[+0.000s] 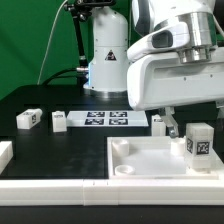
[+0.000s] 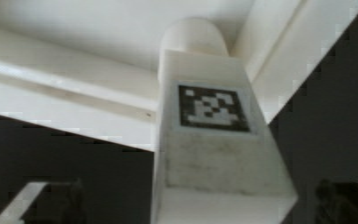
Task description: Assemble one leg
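Nearest, the white tray [image 1: 150, 168] holds the leg [image 1: 200, 143], which stands upright in it towards the exterior view's right. The claw [image 2: 190, 203] hangs over the leg released, its fingers [image 2: 37, 202] straddling it with a dark gap on either side. Beyond lie the marker board [image 1: 107, 119] and three spare legs.

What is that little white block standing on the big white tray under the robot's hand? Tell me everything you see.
The leg is a small white oblong block, plastic-looking, with a black-and-white square tag on one face and a rounded end. It stands upright on the tray, at the exterior view's right. The fingers of the gripper flank it without touching; whether it sits in a hole is hidden.
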`<move>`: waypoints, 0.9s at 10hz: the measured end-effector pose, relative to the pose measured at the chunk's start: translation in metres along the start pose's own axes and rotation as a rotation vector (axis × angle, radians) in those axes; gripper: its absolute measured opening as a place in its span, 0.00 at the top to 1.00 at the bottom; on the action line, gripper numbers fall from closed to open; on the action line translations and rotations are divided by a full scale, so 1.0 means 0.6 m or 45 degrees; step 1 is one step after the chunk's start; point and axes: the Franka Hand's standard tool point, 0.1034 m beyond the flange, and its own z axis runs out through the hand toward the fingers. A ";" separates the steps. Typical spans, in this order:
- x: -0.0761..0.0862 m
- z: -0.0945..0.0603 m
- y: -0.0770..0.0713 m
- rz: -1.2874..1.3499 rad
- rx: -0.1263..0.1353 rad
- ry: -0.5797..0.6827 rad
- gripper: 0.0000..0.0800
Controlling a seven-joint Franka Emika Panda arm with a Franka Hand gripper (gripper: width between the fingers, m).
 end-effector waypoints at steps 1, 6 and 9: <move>-0.010 0.002 -0.010 0.011 0.032 -0.107 0.19; -0.004 -0.002 -0.027 0.027 0.102 -0.343 0.19; -0.005 -0.002 -0.025 0.087 0.093 -0.346 0.19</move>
